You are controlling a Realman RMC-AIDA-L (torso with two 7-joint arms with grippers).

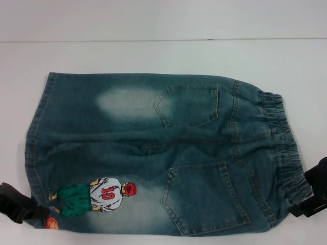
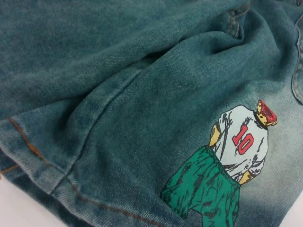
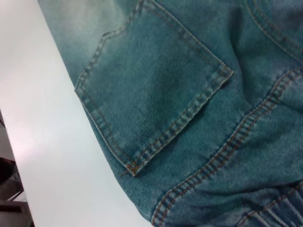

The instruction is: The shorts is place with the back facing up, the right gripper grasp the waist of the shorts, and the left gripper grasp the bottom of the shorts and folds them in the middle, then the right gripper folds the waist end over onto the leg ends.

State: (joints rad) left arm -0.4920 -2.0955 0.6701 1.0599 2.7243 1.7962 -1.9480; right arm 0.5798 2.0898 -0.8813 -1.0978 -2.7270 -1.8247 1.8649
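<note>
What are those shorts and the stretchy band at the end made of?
The shorts look like faded blue-green denim: twill weave, orange stitching, bleached patches. The waist seems to be the same cloth gathered over elastic, judging by its ruffles.

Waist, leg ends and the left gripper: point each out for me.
Waist [image 1: 284,148], head view, on the gathered elastic band.
Leg ends [image 1: 34,138], head view, on the stitched hem.
Left gripper [image 1: 14,204], head view, on its black body by the hem corner.
</note>
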